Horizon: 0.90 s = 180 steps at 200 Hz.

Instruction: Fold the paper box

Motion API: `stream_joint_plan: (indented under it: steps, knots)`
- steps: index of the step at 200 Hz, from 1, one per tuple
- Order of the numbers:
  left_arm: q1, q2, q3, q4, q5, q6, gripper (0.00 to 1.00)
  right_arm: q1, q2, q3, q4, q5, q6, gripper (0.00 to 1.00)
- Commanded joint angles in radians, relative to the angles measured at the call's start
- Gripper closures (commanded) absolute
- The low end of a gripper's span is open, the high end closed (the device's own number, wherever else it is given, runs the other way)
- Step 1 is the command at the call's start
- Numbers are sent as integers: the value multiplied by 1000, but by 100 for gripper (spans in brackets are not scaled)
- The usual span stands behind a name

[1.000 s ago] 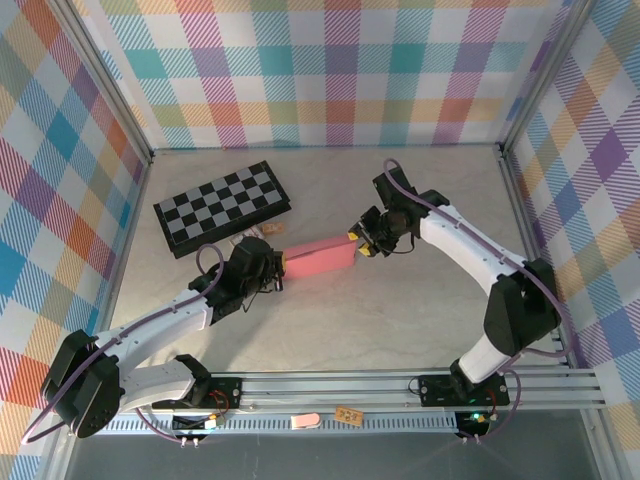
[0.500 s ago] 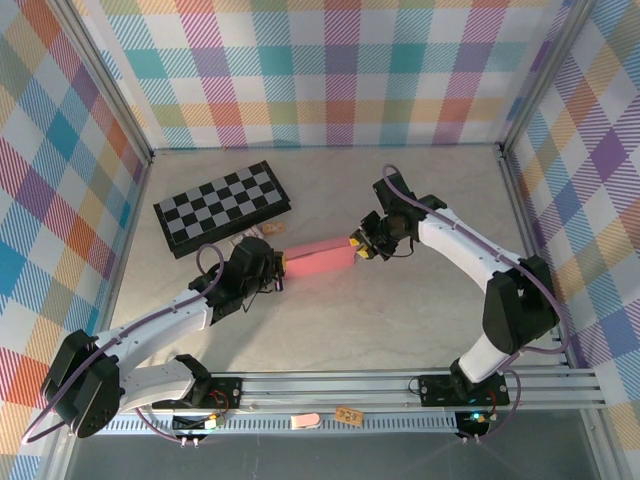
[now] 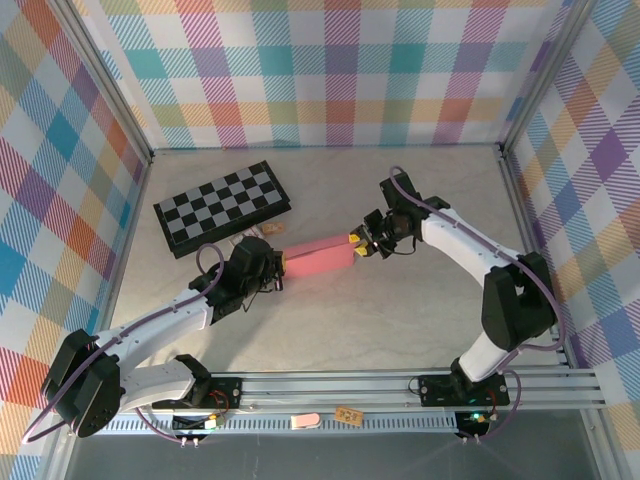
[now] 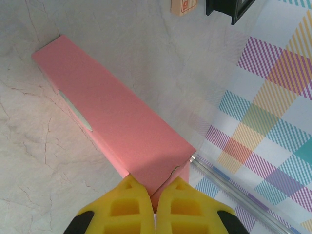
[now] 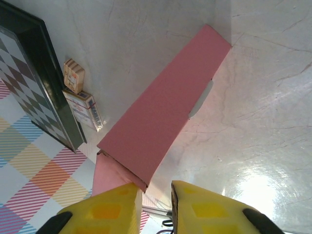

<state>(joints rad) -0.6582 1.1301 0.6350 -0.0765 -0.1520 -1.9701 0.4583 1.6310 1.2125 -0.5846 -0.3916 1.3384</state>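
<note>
Pale marbled table, plaid walls all round.

Top external: logging the pink paper box as held up above the table near the middle, long and narrow, spanning the gap between the two arms. Placing the left gripper at its left end and the right gripper at its right end. Noting a checkered board behind and to the left, apart from the box. Also noting small packs near the box's left end, on the far side.

Left wrist: seeing yellow fingers clenched together, pinching the near corner of the box between the tips. Marking a pale slit along one long edge. Reading the top panel as flat and closed.

Right wrist: seeing fingers slightly apart. Finding the box's near corner at the mouth of the gap and a loose flap off to one side. Not being able to tell whether anything is actually gripped there.

Flagging risks, as judgement only:
- Closing on the bare corner instead of the flap and slipping off.
- Pulling against the left pinch and creasing or tearing the thin card.
- Pressing down and crushing the formed shape.
- Nudging the whole box toward the packs while chasing the flap.
</note>
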Motion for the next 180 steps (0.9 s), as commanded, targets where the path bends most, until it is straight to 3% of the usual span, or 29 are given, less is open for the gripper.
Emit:
stream_joint_plan:
  steps: [1,37,59,92,139,180]
  knots:
    - [8,18,-14,-114,4,-211,99,16,49,-41,-145,145,-6,74]
    - [8,26,-14,-101,10,-213,99,56,-31,183,-254,265,-70,47]
    - [8,32,-18,-92,14,-214,99,105,-42,183,-196,279,80,34]
    - [8,42,-21,-74,19,-213,99,186,9,171,-109,304,339,24]
    - [9,45,-30,-48,32,-216,99,249,121,232,-30,330,472,20]
    - [11,52,-34,-6,58,-208,98,253,182,239,-16,347,465,32]
